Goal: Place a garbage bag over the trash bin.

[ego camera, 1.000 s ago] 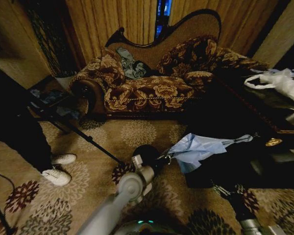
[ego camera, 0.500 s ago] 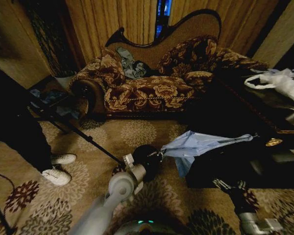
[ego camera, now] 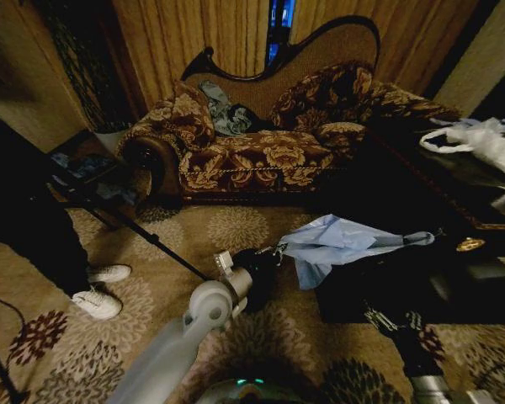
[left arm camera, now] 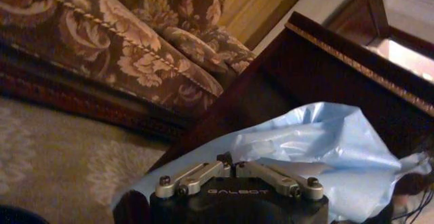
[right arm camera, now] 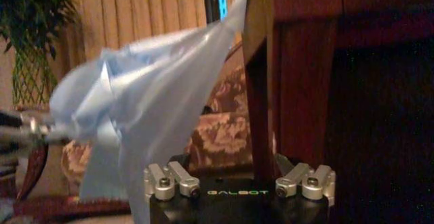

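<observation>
The pale blue garbage bag [ego camera: 337, 242] hangs stretched between the dark table's edge and my left gripper [ego camera: 275, 251], which is shut on its near corner. In the left wrist view the closed fingertips [left arm camera: 231, 162] pinch the crumpled blue film [left arm camera: 318, 148]. The small black trash bin [ego camera: 259, 278] stands on the carpet just below that gripper, partly hidden by the wrist. My right gripper [ego camera: 380, 320] sits low beside the table, open, with the bag [right arm camera: 135, 97] hanging ahead of it and a table leg [right arm camera: 271, 107] close in front.
A dark wooden table [ego camera: 454, 194] at the right carries a white handled bag [ego camera: 484, 139]. A patterned sofa [ego camera: 261, 151] with a grey-blue cloth [ego camera: 227, 114] stands behind. A person's white shoes [ego camera: 101, 290] and a black stand leg [ego camera: 143, 231] are at the left.
My left gripper has lifted the bag's corner a little up and away from me over the bin, and its elbow swung left. The right arm has barely shifted.
</observation>
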You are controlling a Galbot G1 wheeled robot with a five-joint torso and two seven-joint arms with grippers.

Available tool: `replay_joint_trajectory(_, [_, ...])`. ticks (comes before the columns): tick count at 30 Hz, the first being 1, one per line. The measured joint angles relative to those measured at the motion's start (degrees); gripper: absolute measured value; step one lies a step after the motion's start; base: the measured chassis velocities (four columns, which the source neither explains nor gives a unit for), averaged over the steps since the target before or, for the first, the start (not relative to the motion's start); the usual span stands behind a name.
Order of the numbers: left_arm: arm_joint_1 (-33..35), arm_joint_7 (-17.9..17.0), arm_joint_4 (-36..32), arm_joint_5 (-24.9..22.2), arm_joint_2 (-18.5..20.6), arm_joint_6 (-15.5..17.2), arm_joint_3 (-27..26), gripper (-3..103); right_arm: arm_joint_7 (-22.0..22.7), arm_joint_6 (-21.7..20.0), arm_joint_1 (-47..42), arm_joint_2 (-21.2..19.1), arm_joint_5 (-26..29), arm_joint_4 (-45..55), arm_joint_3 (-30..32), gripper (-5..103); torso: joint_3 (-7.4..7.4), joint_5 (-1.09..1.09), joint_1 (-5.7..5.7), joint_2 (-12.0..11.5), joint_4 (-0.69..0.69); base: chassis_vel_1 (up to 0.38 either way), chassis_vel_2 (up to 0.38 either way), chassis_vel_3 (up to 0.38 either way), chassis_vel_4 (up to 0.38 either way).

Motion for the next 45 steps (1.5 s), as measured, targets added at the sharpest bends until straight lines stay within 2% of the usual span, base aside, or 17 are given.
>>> replay_joint_trajectory(2, [-0.41,1.31,0.98,2.38,0.05,-0.45,0.59,0,0.7,-0.36,0.01,0.17,0.84,2.39,0.51,76,0.0,0.0,0.0,0.0,0.0,0.0,0.0,0.0,0.0])
replay_joint_trajectory(3, [-0.41,1.31,0.98,2.38,0.05,-0.45,0.59,0,0.7,-0.36,0.01,0.17,0.84,2.39,0.51,76,0.0,0.0,0.0,0.0,0.0,0.0,0.0,0.0,0.0])
replay_joint_trajectory(6, [-0.54,1.88,1.91,3.97,-0.34,-0.81,1.4,0,1.54,-1.13,-0.31,0.18,2.02,6.4,0.9,63,0.0,0.0,0.0,0.0,0.01,0.0,0.0,0.0,0.0])
replay_joint_trajectory(8, [-0.54,1.95,2.01,4.25,-0.48,-0.85,1.55,0,1.56,-1.18,-0.54,0.25,2.15,7.05,0.9,63,0.0,-0.01,0.0,0.0,0.01,0.0,0.0,0.0,0.0])
replay_joint_trajectory(10, [-0.53,1.97,2.21,4.6,-0.85,-0.91,1.78,0,0.86,-1.0,-1.72,0.64,2.81,8.48,0.92,51,0.0,-0.01,0.0,0.0,0.0,0.0,0.0,0.0,0.0])
replay_joint_trajectory(12, [-0.53,1.97,2.27,4.61,-0.92,-0.91,1.78,0,0.63,-0.86,-1.91,0.7,2.92,8.55,0.99,51,0.0,0.0,0.0,0.0,0.0,0.0,0.0,0.0,0.0])
replay_joint_trajectory(17, [-0.6,1.98,3.29,5.6,-1.81,-0.96,2.12,0,0.35,0.07,-3.92,1.12,3.88,11.22,1.16,36,0.0,0.0,0.0,0.01,0.0,0.0,0.0,0.0,0.0])
replay_joint_trajectory(19, [-0.6,1.87,3.61,6.03,-2.2,-0.96,2.44,0,2.08,-0.03,-3.82,1.16,3.65,12.79,0.58,32,0.0,0.0,0.0,0.01,0.0,0.0,0.0,0.0,0.0])
replay_joint_trajectory(21, [-0.58,1.9,3.81,8.02,-2.55,-1.07,3.07,0,5.89,-1.22,-2.65,0.85,1.71,15.38,-0.52,24,0.0,-0.01,0.0,0.02,0.0,0.0,0.0,0.0,0.0])
replay_joint_trajectory(23, [-0.56,1.96,3.76,8.82,-2.59,-1.14,3.32,0,7.44,-1.78,-2.06,0.52,0.6,16.31,-1.08,24,0.0,0.0,0.0,0.02,0.0,0.0,0.0,0.0,0.0])
replay_joint_trajectory(24, [-0.48,2.0,3.22,10.29,-2.61,-1.2,3.82,0,11.08,-3.16,-0.89,-0.27,-1.58,18.24,-2.34,16,0.0,-0.01,0.0,0.02,0.01,0.0,0.0,0.0,0.0])
replay_joint_trajectory(25, [-0.41,2.1,2.81,11.31,-2.59,-1.25,4.12,0,12.82,-4.24,-0.3,-0.73,-2.68,19.02,-2.9,16,0.0,0.0,0.0,0.02,0.01,0.0,0.0,0.0,0.0])
replay_joint_trajectory(29, [-0.19,3.07,2.27,14.46,-2.27,-1.68,4.73,0,16.94,-7.62,0.71,-2.04,-6.48,19.66,-4.6,4,0.0,0.0,0.0,0.02,0.01,0.0,0.0,0.0,0.0])
replay_joint_trajectory(37, [-0.66,4.09,2.17,16.12,-2.27,-2.22,4.95,0,21.73,-13.44,1.03,-4.96,-12.39,19.65,-9.3,0,0.0,0.0,0.0,0.02,0.01,0.0,0.0,0.0,0.0])
replay_joint_trajectory(45, [-0.74,4.23,2.24,16.15,-2.29,-2.54,4.88,0,25.79,-17.76,-0.14,-6.2,-14.21,19.53,-13.72,0,0.0,0.0,0.0,0.02,0.0,0.0,0.0,0.0,0.0])
